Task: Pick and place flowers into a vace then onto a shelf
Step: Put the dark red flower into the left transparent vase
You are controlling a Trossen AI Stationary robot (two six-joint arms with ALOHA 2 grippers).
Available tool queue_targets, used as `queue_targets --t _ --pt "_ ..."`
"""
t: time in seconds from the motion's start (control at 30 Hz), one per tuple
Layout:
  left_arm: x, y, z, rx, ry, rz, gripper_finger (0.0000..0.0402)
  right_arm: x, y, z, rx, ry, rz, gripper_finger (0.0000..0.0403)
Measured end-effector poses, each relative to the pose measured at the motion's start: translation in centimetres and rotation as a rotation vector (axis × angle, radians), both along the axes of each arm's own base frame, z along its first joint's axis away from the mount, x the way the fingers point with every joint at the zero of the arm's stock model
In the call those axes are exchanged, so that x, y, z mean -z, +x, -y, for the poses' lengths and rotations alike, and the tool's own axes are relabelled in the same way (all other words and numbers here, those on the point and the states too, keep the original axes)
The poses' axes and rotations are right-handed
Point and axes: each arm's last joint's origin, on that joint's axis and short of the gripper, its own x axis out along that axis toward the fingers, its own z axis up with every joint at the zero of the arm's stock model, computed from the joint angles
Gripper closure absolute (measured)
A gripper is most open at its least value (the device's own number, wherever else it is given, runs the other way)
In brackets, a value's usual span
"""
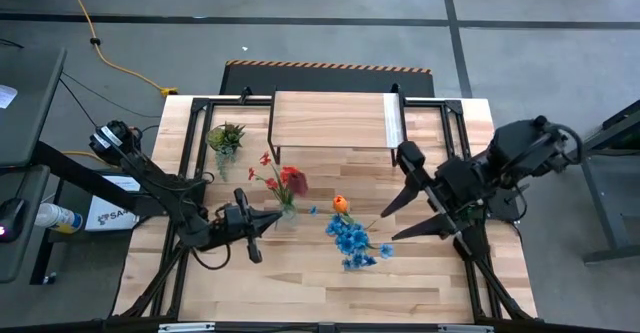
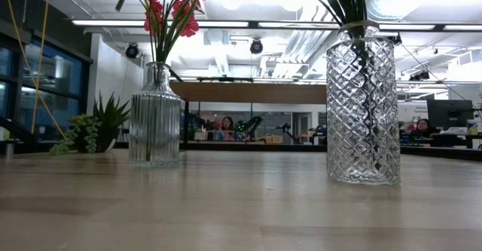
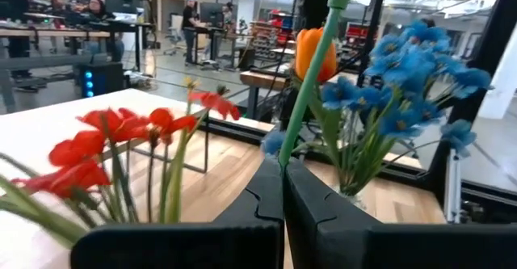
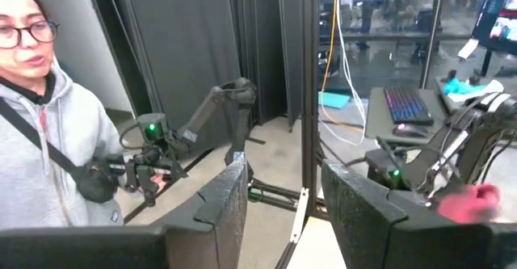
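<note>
Red flowers (image 1: pixel 275 178) stand in a ribbed glass vase (image 2: pixel 154 115). Blue flowers (image 1: pixel 355 241) and an orange tulip (image 1: pixel 340 204) stand in a diamond-cut vase (image 2: pixel 361 108) to its right. My left gripper (image 1: pixel 272 219) points level at the ribbed vase, shut on a green flower stem (image 3: pixel 311 75). That stem's head is out of the wrist view. My right gripper (image 1: pixel 388 225) hovers high to the right of the blue flowers, open with nothing between its fingers (image 4: pixel 283 204). The shelf (image 1: pixel 335 121) stands at the table's far edge. My left gripper pinches the green stem (image 3: pixel 284 152) between the free ends of its two fingers (image 3: pixel 258 196). The fingers come in level from the table's left and lie across the stem. The stem rises steeply above them, leaning a little. Its lower end is hidden behind the fingers.
A small green potted plant (image 1: pixel 225 136) sits at the far left of the table, beside the shelf. The near half of the tabletop (image 1: pixel 300 283) is bare wood. A person (image 4: pixel 48 140) shows in the room beyond, in the right wrist view.
</note>
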Motion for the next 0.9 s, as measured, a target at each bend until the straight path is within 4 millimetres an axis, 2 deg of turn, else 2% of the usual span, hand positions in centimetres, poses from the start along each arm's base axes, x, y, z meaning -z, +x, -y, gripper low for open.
queue_targets --t 0.37,0.9 --pt "0.5 -0.7 -0.6 0.005 0.005 0.053 0.0372 1.2 2.6 -1.4 0.008 0.031 -0.04 0.0251" --pt "0.9 1.3 -3.4 0.051 0.058 0.073 0.0372 1.2 3.0 -1.6 0.049 0.057 -0.03 0.0251"
